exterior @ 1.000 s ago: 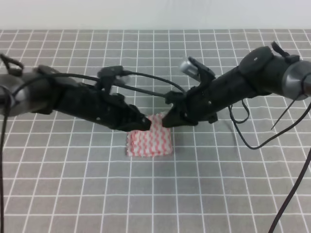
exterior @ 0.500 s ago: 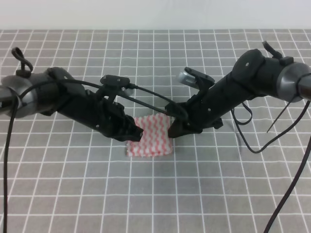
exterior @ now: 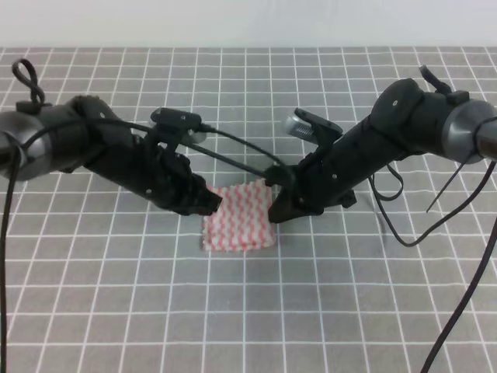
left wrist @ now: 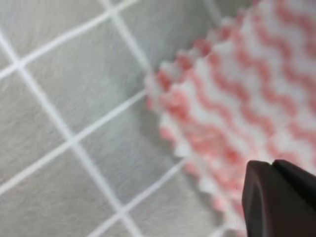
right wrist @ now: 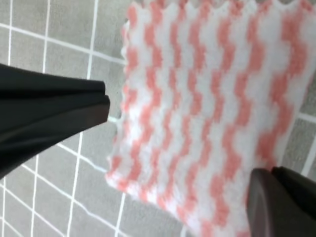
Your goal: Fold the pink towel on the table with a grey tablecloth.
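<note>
No writing, label, brand mark, number or sign can be read in any of the three views — not on the pink towel, not on the grey cloth of the bench, and not on the black arms or their cables. The towel carries only wavy pink-and-white stripes, and the bench cloth only a white grid of thin lines — patterns, not characters. The two wrist views are close and partly blurred, and they show no lettering either.
</note>
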Tool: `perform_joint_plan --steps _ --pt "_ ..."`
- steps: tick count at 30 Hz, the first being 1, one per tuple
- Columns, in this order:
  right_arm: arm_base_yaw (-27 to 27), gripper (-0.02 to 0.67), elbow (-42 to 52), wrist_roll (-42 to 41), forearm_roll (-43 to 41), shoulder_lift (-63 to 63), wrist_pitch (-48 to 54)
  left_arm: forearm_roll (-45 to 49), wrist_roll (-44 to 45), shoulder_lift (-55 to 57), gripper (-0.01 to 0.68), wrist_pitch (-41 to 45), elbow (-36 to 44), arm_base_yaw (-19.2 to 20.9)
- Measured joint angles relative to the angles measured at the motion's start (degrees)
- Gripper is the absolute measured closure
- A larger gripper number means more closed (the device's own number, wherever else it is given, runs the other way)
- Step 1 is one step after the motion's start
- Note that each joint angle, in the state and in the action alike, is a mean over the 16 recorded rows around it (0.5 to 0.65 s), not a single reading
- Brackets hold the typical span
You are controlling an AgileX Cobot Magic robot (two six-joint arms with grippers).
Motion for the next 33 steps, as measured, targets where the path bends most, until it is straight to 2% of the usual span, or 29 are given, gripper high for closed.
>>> perform_joint_plan --steps 13,26,33 --pt "2.26 0.664 0.00 0.49 -2.27 0.15 -1.01 -0.19 -0.42 1.00 0.676 5.18 -1.27 -0.95" --pt "2.63 0.664 0.00 4.10 -8.66 -0.18 -2.05 2.15 -1.07 1.65 0.677 4.74 -1.52 -1.00" --pt "2.61 0.664 -0.02 3.58 -7.22 -1.33 -1.31 2.57 -1.36 1.02 0.677 5.05 -2.56 -1.00"
